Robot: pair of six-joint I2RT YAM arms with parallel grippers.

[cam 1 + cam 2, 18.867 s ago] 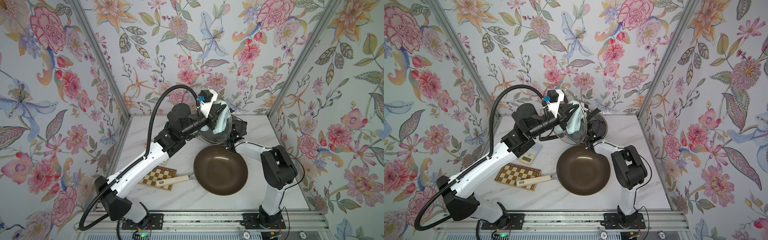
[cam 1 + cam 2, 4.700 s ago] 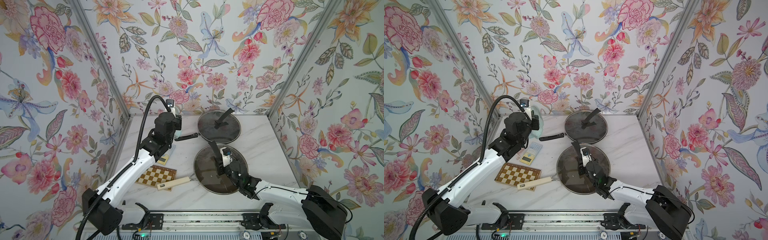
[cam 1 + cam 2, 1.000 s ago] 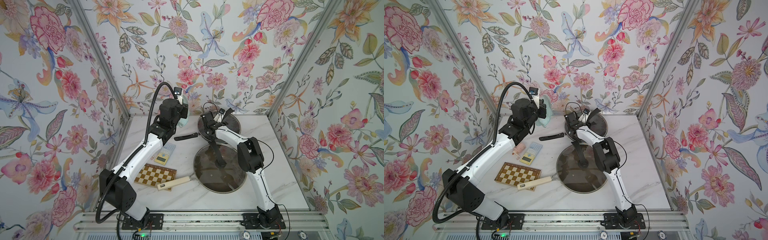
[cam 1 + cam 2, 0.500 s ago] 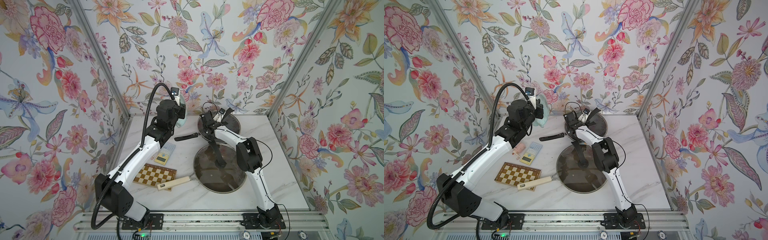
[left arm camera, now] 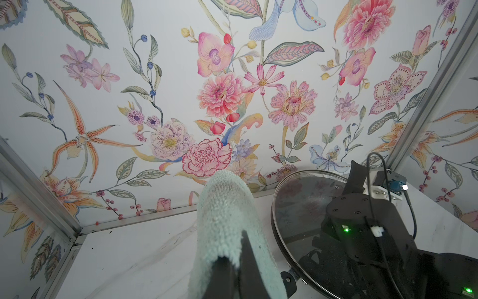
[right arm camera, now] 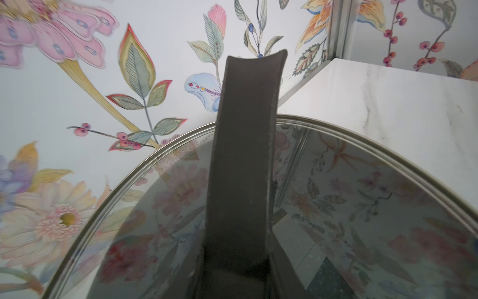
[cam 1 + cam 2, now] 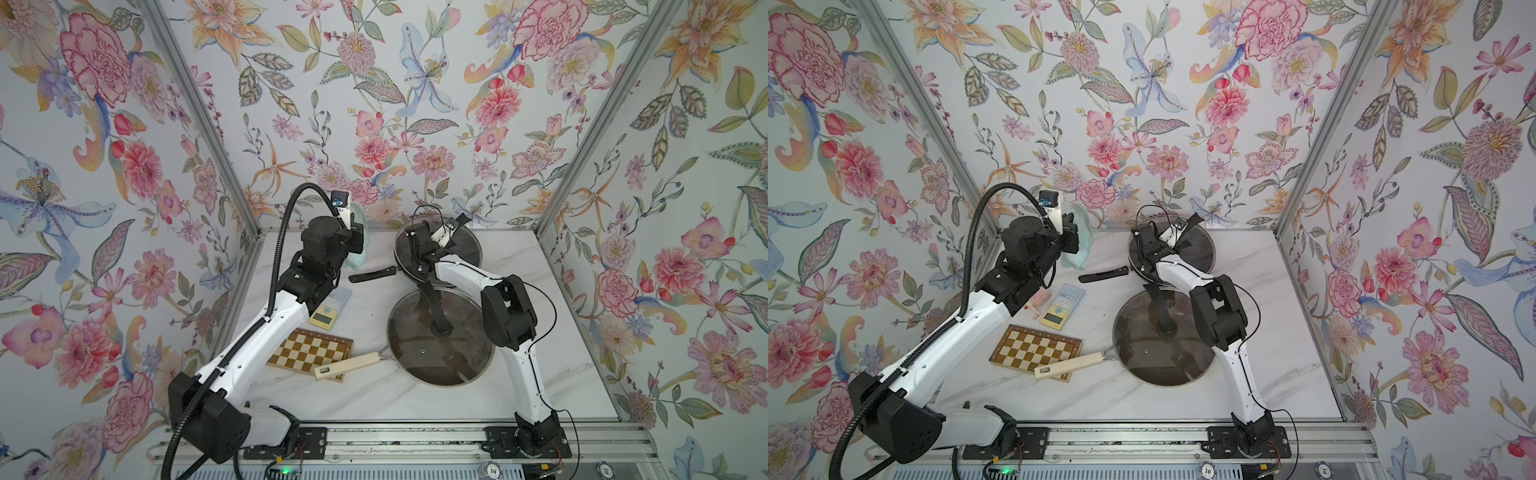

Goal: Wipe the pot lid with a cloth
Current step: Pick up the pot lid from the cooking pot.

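The pot lid (image 7: 463, 251) (image 7: 1198, 249), glass with a metal rim and an arched black handle (image 6: 245, 155), sits on a black pan at the back of the table. My right gripper (image 7: 448, 240) (image 6: 238, 271) is shut on that handle, low on the arch. The mint-green cloth (image 7: 360, 259) (image 7: 1080, 245) (image 5: 225, 220) hangs folded over the fingers of my left gripper (image 7: 356, 243) (image 5: 236, 261), which is shut on it. That gripper is raised near the back wall, left of the lid (image 5: 297, 207) and apart from it.
A second glass lid (image 7: 440, 357) covers a brown pan with a cream handle (image 7: 347, 365) at the front. The black pan's handle (image 7: 374, 274) points left. A chessboard (image 7: 309, 351), a calculator (image 7: 330, 307) and a small pink object (image 7: 1040, 300) lie under my left arm.
My right gripper has closed onto the far lid's handle. My left arm has moved well to the left and lower, still holding the cloth.
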